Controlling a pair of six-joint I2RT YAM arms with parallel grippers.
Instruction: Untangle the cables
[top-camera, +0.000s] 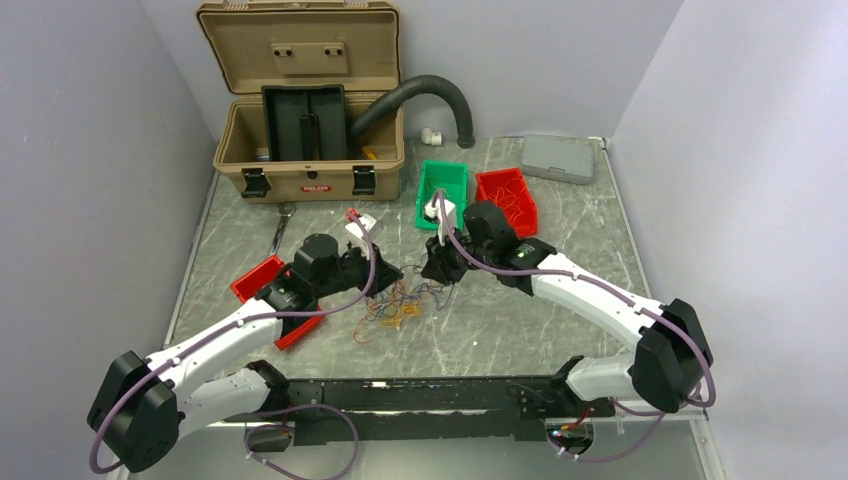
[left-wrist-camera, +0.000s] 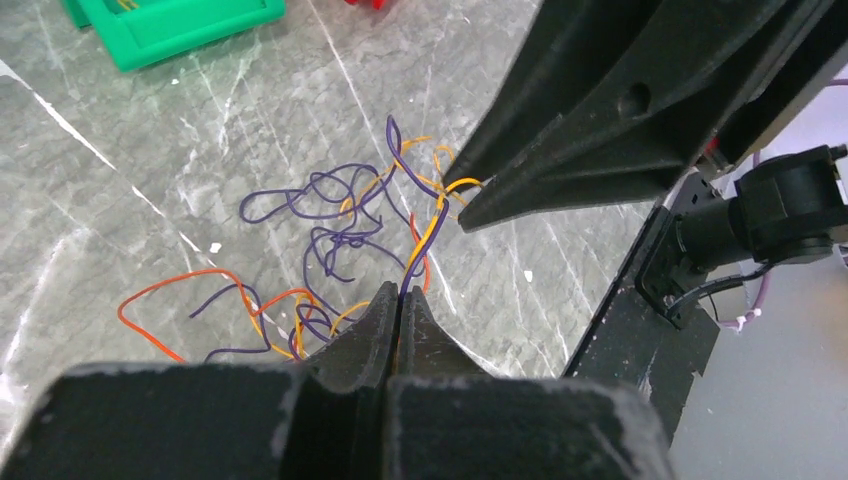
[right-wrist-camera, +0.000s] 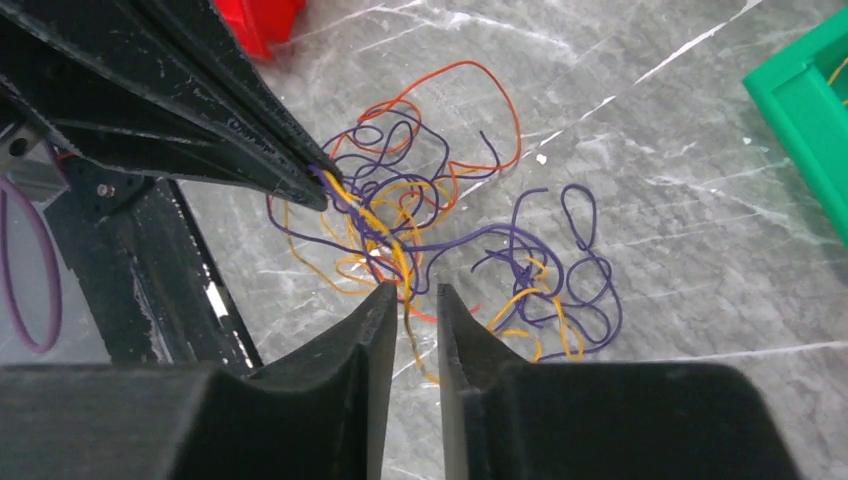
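Note:
The cables (top-camera: 392, 306) lie as a loose tangle of thin purple, orange and yellow strands on the grey marble table, between the two arms. My left gripper (left-wrist-camera: 399, 293) is shut on a purple and a yellow strand that rise from the tangle (left-wrist-camera: 330, 235). In the right wrist view its tip (right-wrist-camera: 325, 180) holds those strands lifted over the heap (right-wrist-camera: 430, 215). My right gripper (right-wrist-camera: 417, 292) faces it from close by. Its jaws stand a narrow gap apart, and a yellow strand runs down between them without being pinched. In the left wrist view the right gripper's tip (left-wrist-camera: 468, 200) touches a yellow loop.
A tan case (top-camera: 310, 150) stands open at the back with a black hose (top-camera: 430, 90) beside it. A green bin (top-camera: 443, 190) and a red bin (top-camera: 507, 198) sit behind the right arm. Another red bin (top-camera: 258, 280) lies under the left arm. A grey box (top-camera: 558, 158) is far right.

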